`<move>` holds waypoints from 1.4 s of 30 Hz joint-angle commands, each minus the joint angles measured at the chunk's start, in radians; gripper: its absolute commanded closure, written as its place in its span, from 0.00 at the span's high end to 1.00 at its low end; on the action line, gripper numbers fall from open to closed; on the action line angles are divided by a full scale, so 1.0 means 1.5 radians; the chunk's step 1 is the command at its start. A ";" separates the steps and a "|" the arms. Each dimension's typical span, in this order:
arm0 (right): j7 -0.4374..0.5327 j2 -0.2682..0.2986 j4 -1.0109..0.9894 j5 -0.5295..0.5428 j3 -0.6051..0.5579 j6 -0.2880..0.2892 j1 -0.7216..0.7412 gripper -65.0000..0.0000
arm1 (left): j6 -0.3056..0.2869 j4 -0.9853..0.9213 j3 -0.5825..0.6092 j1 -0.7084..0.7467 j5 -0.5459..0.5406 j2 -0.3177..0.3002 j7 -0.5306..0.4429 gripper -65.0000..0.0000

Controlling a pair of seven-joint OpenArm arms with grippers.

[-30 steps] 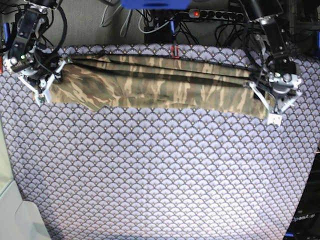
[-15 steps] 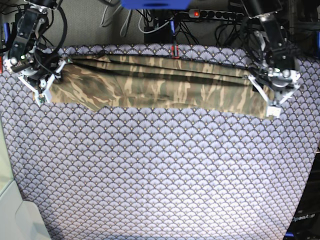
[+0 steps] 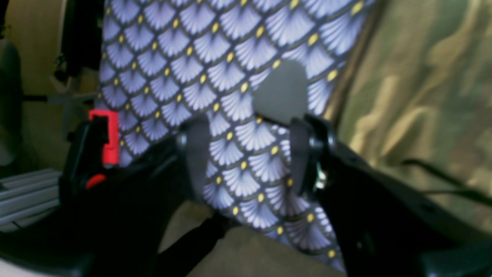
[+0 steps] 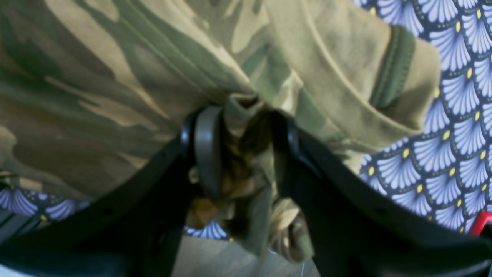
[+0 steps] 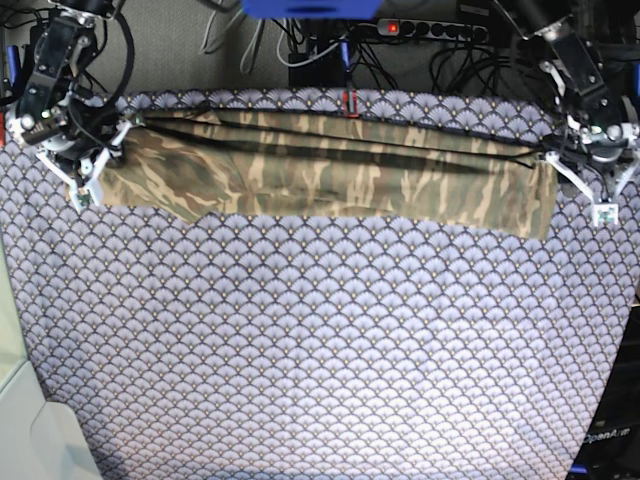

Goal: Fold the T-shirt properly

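The camouflage T-shirt (image 5: pixel 330 170) lies as a long, narrow folded strip across the far part of the table. My right gripper (image 5: pixel 100 165), on the base view's left, is shut on the strip's left end. The right wrist view shows its jaws (image 4: pixel 246 154) pinching a bunch of the shirt (image 4: pixel 115 77). My left gripper (image 5: pixel 587 185), on the base view's right, is open and empty just past the strip's right end. In the left wrist view its jaws (image 3: pixel 250 154) frame only the patterned cloth, with the shirt (image 3: pixel 423 96) off to the right.
A purple-grey fan-scale cloth (image 5: pixel 320 350) covers the whole table. A red clamp (image 5: pixel 349 102) sits at the back edge, another (image 3: pixel 107 134) shows by the left gripper. A power strip and cables (image 5: pixel 420 30) lie behind the table. A pale surface (image 5: pixel 30 430) borders the front left.
My left gripper has moved away from the shirt's right end, right and back, off the cloth. That end now lies flat. The right gripper has not moved.
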 commanded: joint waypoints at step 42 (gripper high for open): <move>-0.026 0.001 -0.004 -0.013 -0.027 0.004 0.000 0.35 | 0.003 -0.244 0.059 -0.100 -0.052 -0.020 -0.030 0.48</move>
